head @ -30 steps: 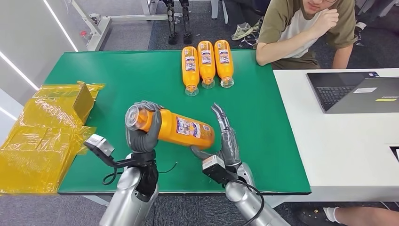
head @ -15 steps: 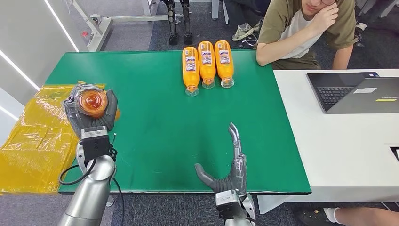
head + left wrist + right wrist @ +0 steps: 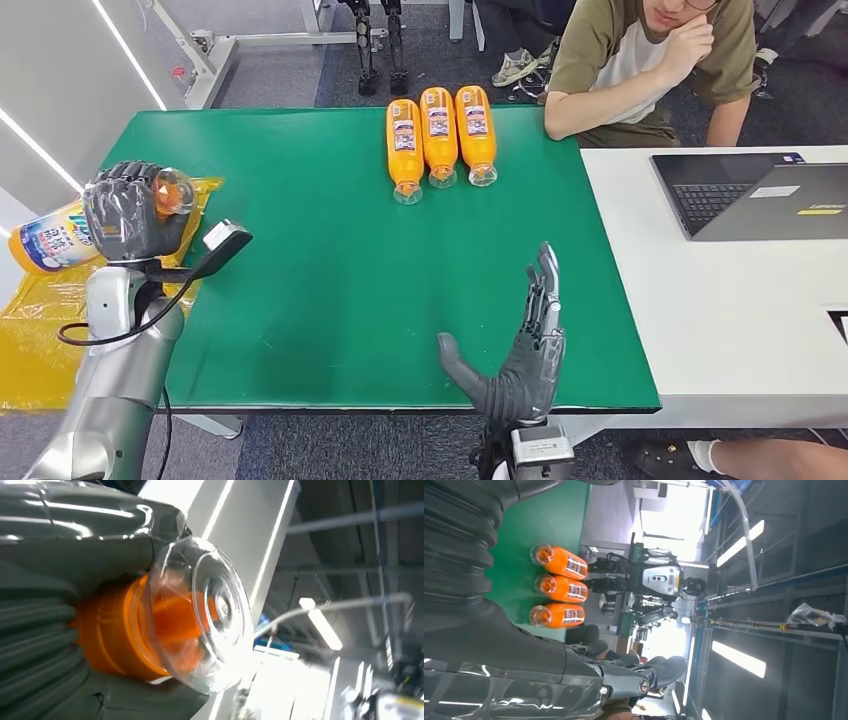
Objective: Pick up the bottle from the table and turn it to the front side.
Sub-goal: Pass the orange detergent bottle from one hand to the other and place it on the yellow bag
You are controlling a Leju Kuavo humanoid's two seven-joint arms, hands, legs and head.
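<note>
Held bottle: orange, gripped in the left hand above the table's left edge, over the yellow wrapping.
Long axis: lying roughly level, running left to right across the head view; the clear cap points right, toward the table, and the base points left, out past the table.
Label: a printed label faces up on the part that sticks out left of the hand; its text is too small to read.
Left hand fingers: clamped around the bottle's neck end; the left wrist view shows the clear cap and orange shoulder jutting from the grey fingers.
Right hand: raised at the near edge of the green table, fingers straight and apart, thumb out to the side, holding nothing.
Row of three bottles: lying side by side at the far edge of the table, caps toward the robot, labels up.
Yellow wrapping: crumpled film on the table's left end; what it covers is probably a carton, though that is hard to tell.
Hidden: the neck end of the held bottle is covered by the left hand.
Person: seated at the far right corner, elbow on the table.
Laptop: open on the white table to the right.
</note>
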